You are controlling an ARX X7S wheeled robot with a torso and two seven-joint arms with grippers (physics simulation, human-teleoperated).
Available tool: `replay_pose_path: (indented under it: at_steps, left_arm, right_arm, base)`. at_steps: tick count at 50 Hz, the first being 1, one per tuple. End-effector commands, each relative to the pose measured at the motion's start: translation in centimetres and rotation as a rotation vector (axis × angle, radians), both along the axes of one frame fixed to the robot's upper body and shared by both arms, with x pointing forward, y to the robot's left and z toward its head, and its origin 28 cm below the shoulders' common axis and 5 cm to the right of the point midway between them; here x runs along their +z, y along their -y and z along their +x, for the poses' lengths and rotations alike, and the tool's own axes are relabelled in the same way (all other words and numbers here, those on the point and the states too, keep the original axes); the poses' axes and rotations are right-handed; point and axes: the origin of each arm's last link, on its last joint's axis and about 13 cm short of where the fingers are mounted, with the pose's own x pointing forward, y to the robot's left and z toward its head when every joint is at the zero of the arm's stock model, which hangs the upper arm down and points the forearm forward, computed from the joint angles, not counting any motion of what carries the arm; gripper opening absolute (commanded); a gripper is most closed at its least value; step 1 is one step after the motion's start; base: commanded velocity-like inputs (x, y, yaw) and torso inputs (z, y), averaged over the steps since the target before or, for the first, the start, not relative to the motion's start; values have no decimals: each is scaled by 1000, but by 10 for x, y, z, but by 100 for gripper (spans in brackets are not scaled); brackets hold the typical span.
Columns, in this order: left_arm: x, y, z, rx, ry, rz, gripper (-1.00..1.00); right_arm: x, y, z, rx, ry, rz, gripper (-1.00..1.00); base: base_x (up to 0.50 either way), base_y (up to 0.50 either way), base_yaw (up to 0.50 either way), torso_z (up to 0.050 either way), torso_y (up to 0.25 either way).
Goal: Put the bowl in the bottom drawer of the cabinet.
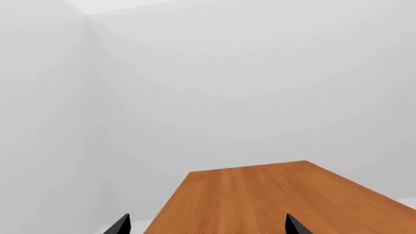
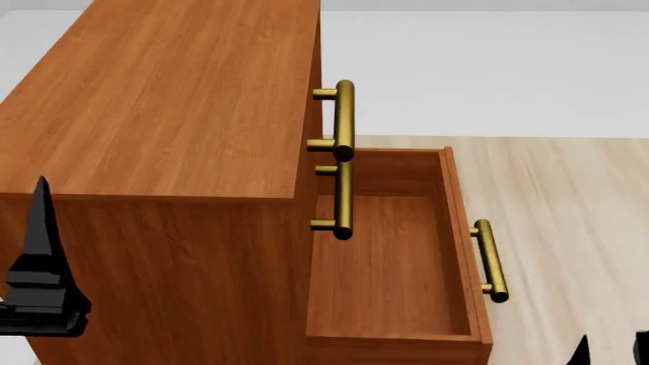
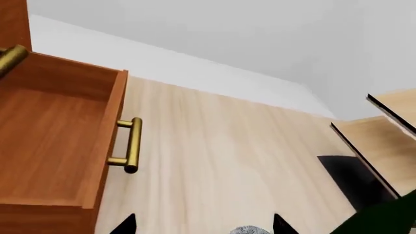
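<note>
hovering just outside the open bottom drawer (image 2: 390,258), the right jaws (image 3: 202,225) flank the bowl (image 3: 250,230), grip unclear; left jaws (image 1: 206,226) gape empty; it could clip the drawer's front.

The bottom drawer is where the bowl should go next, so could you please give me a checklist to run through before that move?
1. Bottom drawer pulled out: ok, its inside is exposed.
2. Drawer interior free of objects: ok, only bare wood shows.
3. Bowl located: ok, a speckled sliver shows between the right claw tips.
4. Right claw's grip on the bowl: cannot tell, the contact is out of frame.
5. Left claw out of the way: ok, it sits by the cabinet's near side.
6. Path past the drawer's brass handle: cannot tell.
</note>
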Motion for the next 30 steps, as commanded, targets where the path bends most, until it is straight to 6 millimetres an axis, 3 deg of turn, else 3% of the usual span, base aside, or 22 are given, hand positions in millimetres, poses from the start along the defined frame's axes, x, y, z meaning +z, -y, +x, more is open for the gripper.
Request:
replay_pose_path:
  at_steps: [1,30]
  left_arm:
    - [0,1,-1,-10,1,3,100]
    - [-4,4,-1,-25,-11,3,100]
  right_arm:
    - [-4,3,-5,-5,-84,7,100]
    - [-16,11,-14,-61,-254,31,100]
  base:
    - [0,0,0,0,0]
    - [0,0,0,0,0]
